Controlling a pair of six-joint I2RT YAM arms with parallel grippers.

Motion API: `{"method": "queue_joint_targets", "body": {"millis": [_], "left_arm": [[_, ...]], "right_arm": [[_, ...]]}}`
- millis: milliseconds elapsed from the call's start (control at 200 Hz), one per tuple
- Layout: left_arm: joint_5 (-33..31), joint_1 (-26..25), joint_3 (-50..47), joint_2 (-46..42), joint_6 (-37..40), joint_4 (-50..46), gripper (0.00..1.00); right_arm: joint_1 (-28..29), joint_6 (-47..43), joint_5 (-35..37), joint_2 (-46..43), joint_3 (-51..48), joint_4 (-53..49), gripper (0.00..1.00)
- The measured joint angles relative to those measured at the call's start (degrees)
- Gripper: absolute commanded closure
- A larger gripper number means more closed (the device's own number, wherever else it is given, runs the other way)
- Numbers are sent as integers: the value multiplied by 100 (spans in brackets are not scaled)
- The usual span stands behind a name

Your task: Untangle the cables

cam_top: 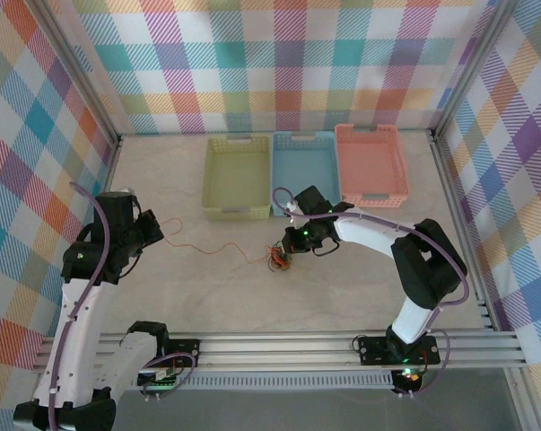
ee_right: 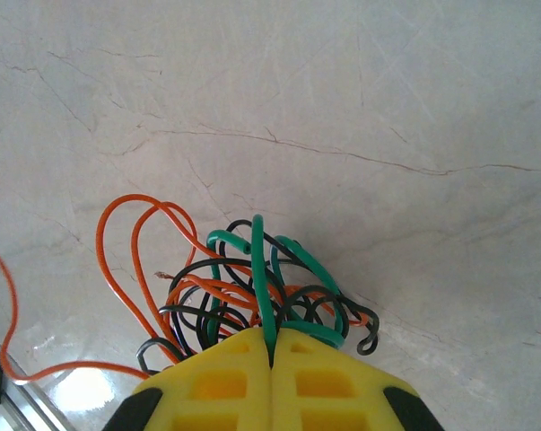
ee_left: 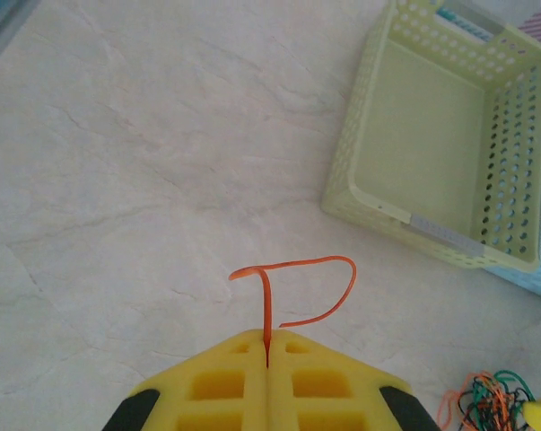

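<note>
TWO-SIDED PULL: On the pale marbled table [cam_top: 189, 296], my left gripper [ee_left: 267, 346] is clenched on 1 orange strand [ee_left: 266, 305], which bends into a hook shape just past my yellow fingertips. My right gripper [ee_right: 272, 346] is pinched tight on a green wire [ee_right: 258, 260] at the far-right edge of the tangle [ee_right: 243, 287]. I read the arrangement as a pull-apart. The right side anchors the knot of orange, green and dark cables [cam_top: 279, 260] so it cannot slide, and the left side, well apart to the left, is placed to draw the single orange strand out along the table. From above, that strand runs in a thin wavy line from my left fingertips rightward to the tangle. The tangle lies near the middle of the table, touching my right fingertips on their near-left side. The line looks slack, not taut, so I judge that little has come free of the bunch and most of the sorting is not yet done. 3 containers, a yellow-green basket [cam_top: 238, 214], a blue basket [cam_top: 303, 144] and a pink basket [cam_top: 370, 197], stand in a row at the far side, just beyond my right gripper.
</note>
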Motion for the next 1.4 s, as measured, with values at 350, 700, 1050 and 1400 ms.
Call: {"method": "queue_joint_targets", "body": {"millis": [350, 700, 1050, 1400], "left_arm": [[-398, 55, 0, -319, -68, 9, 100], [-610, 61, 291, -413, -155, 9, 100], [-833, 61, 804, -439, -155, 26, 100], [-938, 63, 933, -433, -155, 70, 100]], "right_arm": [[-153, 186, 105, -94, -101, 63, 100], [-275, 358, 131, -114, -173, 83, 100], [-295, 470, 153, -114, -190, 87, 100], [-339, 509, 205, -188, -229, 125, 100]]}}
